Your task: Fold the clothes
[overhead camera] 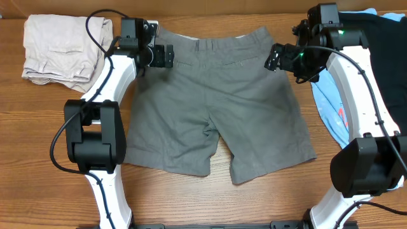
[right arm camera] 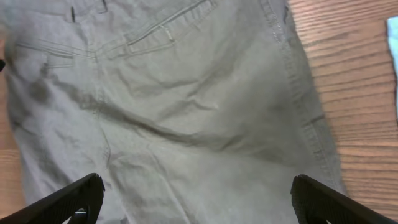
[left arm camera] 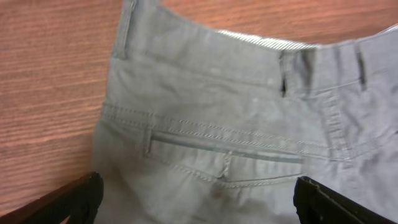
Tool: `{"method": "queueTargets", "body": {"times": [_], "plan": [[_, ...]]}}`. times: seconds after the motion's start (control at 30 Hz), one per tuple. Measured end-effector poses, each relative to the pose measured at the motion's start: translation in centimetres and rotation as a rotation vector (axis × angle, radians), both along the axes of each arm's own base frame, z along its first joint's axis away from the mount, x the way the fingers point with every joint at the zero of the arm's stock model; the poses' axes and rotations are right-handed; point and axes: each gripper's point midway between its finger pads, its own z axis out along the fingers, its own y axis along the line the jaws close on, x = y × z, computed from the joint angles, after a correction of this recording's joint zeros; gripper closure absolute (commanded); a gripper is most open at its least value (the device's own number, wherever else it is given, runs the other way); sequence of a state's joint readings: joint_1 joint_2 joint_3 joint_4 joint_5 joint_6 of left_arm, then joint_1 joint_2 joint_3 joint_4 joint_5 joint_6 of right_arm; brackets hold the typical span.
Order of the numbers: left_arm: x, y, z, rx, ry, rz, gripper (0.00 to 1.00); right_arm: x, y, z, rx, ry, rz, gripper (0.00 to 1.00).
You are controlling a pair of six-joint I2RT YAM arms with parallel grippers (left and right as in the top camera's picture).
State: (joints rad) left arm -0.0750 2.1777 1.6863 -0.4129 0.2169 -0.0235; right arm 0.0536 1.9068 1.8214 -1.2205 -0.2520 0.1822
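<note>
The grey shorts (overhead camera: 210, 102) lie spread flat on the table, back side up, waistband at the far edge, legs toward me. My left gripper (overhead camera: 166, 55) is open and empty, above the shorts' left hip by the waistband. The left wrist view shows the slit back pocket (left arm camera: 224, 149) and belt loops between its open fingers (left arm camera: 196, 199). My right gripper (overhead camera: 275, 58) is open and empty above the right hip. The right wrist view shows the shorts' seat and right side seam (right arm camera: 186, 112) beneath its wide-open fingers (right arm camera: 196, 199).
A folded beige garment (overhead camera: 60, 48) lies at the far left. A black garment (overhead camera: 388, 57) and a light-blue one (overhead camera: 331, 105) lie at the right edge, partly under my right arm. Bare wood table (overhead camera: 38, 140) shows around the shorts.
</note>
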Motion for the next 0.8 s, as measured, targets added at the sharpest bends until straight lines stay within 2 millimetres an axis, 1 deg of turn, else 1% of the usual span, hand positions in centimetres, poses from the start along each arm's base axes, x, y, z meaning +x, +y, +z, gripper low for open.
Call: {"method": "queueTargets", "body": {"times": [0.23, 0.63, 0.8], "plan": [[0.27, -0.46, 1.13, -0.021, -0.006, -0.016, 0.00, -0.42, 0.33, -0.05, 0.014, 0.017, 0.006, 0.00], [-0.05, -0.57, 0.95, -0.026, 0.009, -0.021, 0.00, -0.76, 0.50, -0.10, 0.022, 0.031, 0.011, 0.00], [0.32, -0.45, 1.16, -0.014, -0.011, -0.025, 0.00, -0.94, 0.69, -0.12, 0.026, 0.038, 0.014, 0.00]]}}
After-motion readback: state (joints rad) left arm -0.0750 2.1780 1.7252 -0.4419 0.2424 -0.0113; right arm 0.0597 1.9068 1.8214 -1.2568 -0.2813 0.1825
